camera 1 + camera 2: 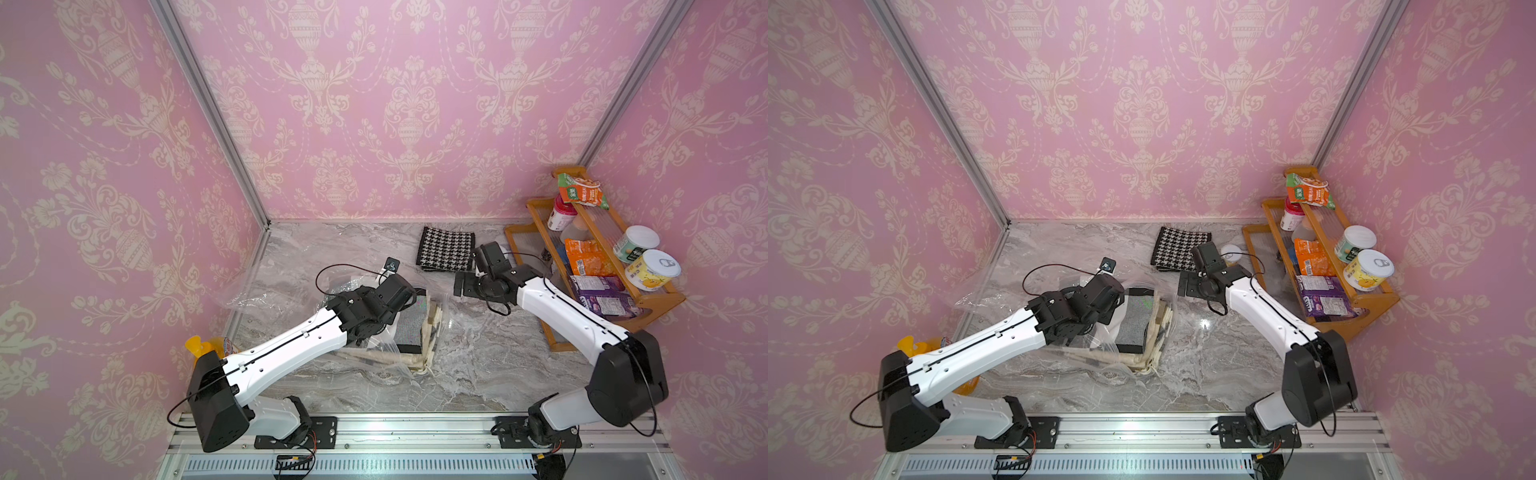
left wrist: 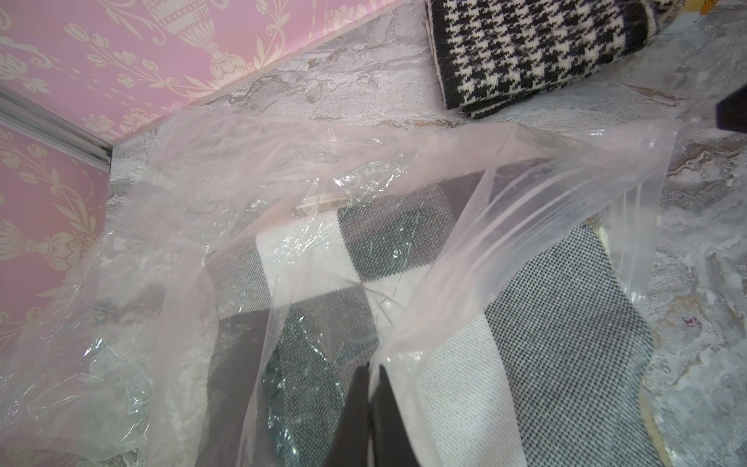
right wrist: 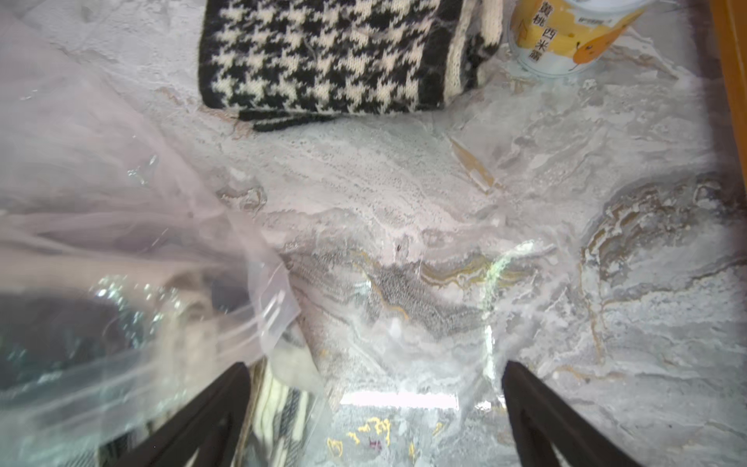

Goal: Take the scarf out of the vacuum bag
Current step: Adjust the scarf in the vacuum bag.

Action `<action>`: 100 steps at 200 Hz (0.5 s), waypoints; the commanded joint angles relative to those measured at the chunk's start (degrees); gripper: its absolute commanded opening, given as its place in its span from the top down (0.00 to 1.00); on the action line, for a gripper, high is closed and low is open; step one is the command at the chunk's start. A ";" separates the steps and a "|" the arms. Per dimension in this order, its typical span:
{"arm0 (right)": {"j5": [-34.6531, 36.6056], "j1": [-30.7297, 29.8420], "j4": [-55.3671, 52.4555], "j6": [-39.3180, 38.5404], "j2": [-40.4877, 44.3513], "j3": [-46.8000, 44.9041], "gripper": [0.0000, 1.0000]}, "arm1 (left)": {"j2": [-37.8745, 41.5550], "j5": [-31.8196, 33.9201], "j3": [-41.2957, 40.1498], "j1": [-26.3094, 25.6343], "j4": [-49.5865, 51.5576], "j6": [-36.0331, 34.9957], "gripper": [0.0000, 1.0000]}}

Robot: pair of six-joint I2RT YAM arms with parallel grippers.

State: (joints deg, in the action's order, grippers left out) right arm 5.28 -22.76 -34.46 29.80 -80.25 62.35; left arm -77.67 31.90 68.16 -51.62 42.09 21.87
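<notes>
The vacuum bag (image 1: 266, 296) is crinkly clear plastic spread over the middle of the marble table, seen in both top views and in the left wrist view (image 2: 525, 194). Inside it lies a grey-and-white checked scarf (image 1: 411, 332) with cream fringe, partly under my left wrist. My left gripper (image 2: 370, 374) is shut on a fold of the bag's open edge above that scarf. A folded black-and-white houndstooth scarf (image 1: 445, 248) lies outside the bag near the back wall. My right gripper (image 1: 460, 284) hangs open between the two, and nothing is between its fingers (image 3: 374, 370).
A wooden rack (image 1: 648, 301) with snack packets and cans stands along the right wall. One yellow can (image 3: 566, 36) sits on the table beside the houndstooth scarf. A yellow-orange object (image 1: 199, 347) is by the left arm's base. Pink walls close three sides.
</notes>
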 commanded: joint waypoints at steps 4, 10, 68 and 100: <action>-7.06 -1.55 5.13 3.46 13.86 -8.28 0.00 | 1.63 1.01 -1.59 -0.48 -0.60 -1.04 1.00; -9.35 -1.83 5.59 4.07 16.48 -10.07 0.00 | 1.86 0.51 -1.91 -0.50 -0.85 -1.32 1.00; -27.22 -7.91 22.82 20.61 31.01 -26.99 0.04 | 4.77 2.06 -3.51 -4.41 0.19 -2.47 1.00; -28.71 -13.01 38.08 30.86 32.63 -36.12 0.06 | 5.24 3.34 -5.58 -8.24 -1.11 -3.15 1.00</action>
State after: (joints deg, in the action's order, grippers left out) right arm -19.53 -32.91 -11.49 50.04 -48.66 31.14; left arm -73.38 32.53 64.88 -57.34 41.12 20.32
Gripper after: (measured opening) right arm 0.939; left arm 0.050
